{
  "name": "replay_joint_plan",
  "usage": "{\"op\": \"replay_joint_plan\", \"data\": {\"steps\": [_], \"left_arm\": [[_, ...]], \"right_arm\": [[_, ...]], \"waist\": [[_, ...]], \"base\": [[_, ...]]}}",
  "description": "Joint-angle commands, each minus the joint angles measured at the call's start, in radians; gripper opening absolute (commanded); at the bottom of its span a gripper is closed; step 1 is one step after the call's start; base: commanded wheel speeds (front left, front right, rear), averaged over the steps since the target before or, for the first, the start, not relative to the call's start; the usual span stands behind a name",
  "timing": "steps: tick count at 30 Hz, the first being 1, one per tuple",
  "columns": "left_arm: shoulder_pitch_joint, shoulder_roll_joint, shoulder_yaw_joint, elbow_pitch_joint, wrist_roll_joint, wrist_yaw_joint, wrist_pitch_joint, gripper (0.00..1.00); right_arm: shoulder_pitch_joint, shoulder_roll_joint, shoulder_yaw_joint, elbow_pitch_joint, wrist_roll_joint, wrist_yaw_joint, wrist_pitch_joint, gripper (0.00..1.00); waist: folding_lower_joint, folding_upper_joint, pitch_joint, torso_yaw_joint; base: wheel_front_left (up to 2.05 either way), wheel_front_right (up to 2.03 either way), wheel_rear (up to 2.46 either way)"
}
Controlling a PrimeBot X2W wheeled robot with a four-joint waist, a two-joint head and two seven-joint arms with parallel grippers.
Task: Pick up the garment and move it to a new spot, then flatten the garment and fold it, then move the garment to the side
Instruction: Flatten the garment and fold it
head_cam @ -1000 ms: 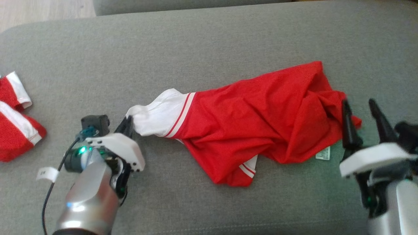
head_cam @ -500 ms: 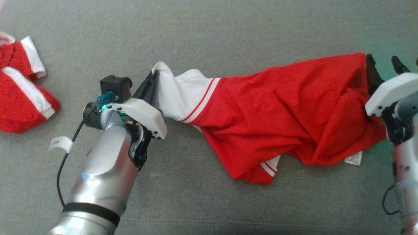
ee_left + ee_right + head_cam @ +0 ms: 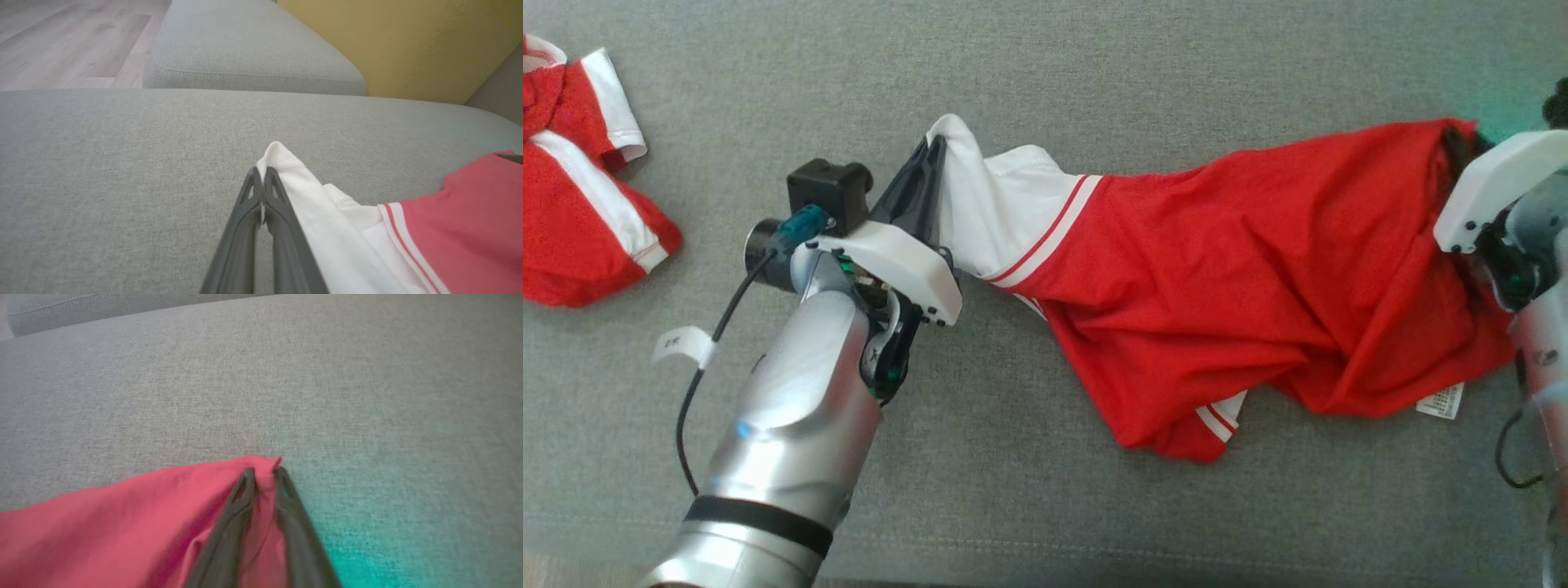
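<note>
The left gripper (image 3: pixel 261 173) is pinching the edge of the white sleeve (image 3: pixel 310 196), its fingers pressed together on the cloth. From there the red jersey (image 3: pixel 1258 269) is lying stretched across the grey sofa cushion (image 3: pixel 1094 65) to the right gripper (image 3: pixel 263 472), which is closing on the far red corner between its two fingers. A white care label (image 3: pixel 1441 400) is peeking out from under the hem near the right gripper, and another red-and-white garment (image 3: pixel 580 229) is lying well apart, out past the left gripper.

Left claw (image 3: pixel 260 171) pinched closed and right claw (image 3: pixel 264 470) closing, arms spread.
</note>
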Motion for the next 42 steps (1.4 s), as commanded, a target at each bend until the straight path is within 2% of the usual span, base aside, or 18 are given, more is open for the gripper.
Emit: {"op": "replay_joint_plan", "data": {"steps": [1,4,5,10,15,19,25,26,33,37,42], "left_arm": [[-0.021,0.020,0.037,-0.043,0.010,0.008,-0.013,0.00],[-0.011,0.024,0.058,-0.073,0.018,0.014,-0.013,0.00],[-0.002,0.030,0.078,-0.110,0.028,0.023,-0.013,0.00],[0.033,0.053,0.151,-0.260,0.062,0.045,-0.013,0.00],[0.072,0.070,0.218,-0.438,0.096,0.054,-0.013,0.00],[0.084,0.077,0.245,-0.573,0.120,0.055,-0.013,0.00],[0.045,0.091,0.239,-0.690,0.142,0.054,0.004,0.00],[0.045,0.091,0.239,-0.690,0.142,0.054,0.004,0.00],[-0.023,0.095,0.225,-0.740,0.142,0.055,0.076,0.00],[-0.043,0.092,0.219,-0.738,0.133,0.054,0.100,0.00],[-0.064,0.089,0.206,-0.695,0.120,0.043,0.108,0.00]], "right_arm": [[-0.003,-0.007,0.034,-0.006,0.016,-0.001,-0.013,0.00],[-0.009,-0.019,0.056,-0.006,0.045,-0.001,-0.064,0.00],[-0.010,-0.026,0.072,-0.023,0.066,-0.001,-0.118,0.00],[0.012,-0.045,0.119,-0.114,0.129,-0.001,-0.250,0.00],[0.082,-0.066,0.136,-0.273,0.190,-0.001,-0.342,0.00],[0.158,-0.071,0.104,-0.448,0.218,-0.001,-0.370,0.00],[0.269,-0.033,-0.014,-0.724,0.221,-0.001,-0.284,0.00],[0.269,-0.033,-0.014,-0.724,0.221,-0.001,-0.284,0.00],[0.356,0.047,-0.114,-0.995,0.175,-0.001,-0.114,0.00],[0.385,0.085,-0.137,-1.079,0.153,-0.001,-0.049,0.00],[0.400,0.113,-0.150,-1.113,0.138,-0.001,-0.010,0.00]], "waist": [[-0.0001,0.0000,-0.003,-0.003],[-0.0001,0.0000,-0.015,-0.005],[-0.0001,0.0000,-0.029,-0.008],[-0.0001,0.0000,-0.083,-0.019],[-0.0001,0.0000,-0.157,-0.035],[-0.0001,0.0000,-0.226,-0.048],[-0.0001,0.0000,-0.321,-0.068],[-0.0001,0.0000,-0.321,-0.068],[-0.0001,0.0000,-0.397,-0.086],[-0.0001,0.0000,-0.411,-0.091],[-0.0001,0.0000,-0.409,-0.092]], "base": [[0.00,0.00,0.00],[0.00,0.00,0.00],[0.00,0.00,0.00],[0.00,0.00,0.00],[0.00,0.00,0.00],[0.00,0.00,0.00],[0.00,0.00,0.00],[0.00,0.00,0.00],[0.00,0.00,0.00],[0.00,0.00,0.00],[0.00,0.00,0.00]]}}
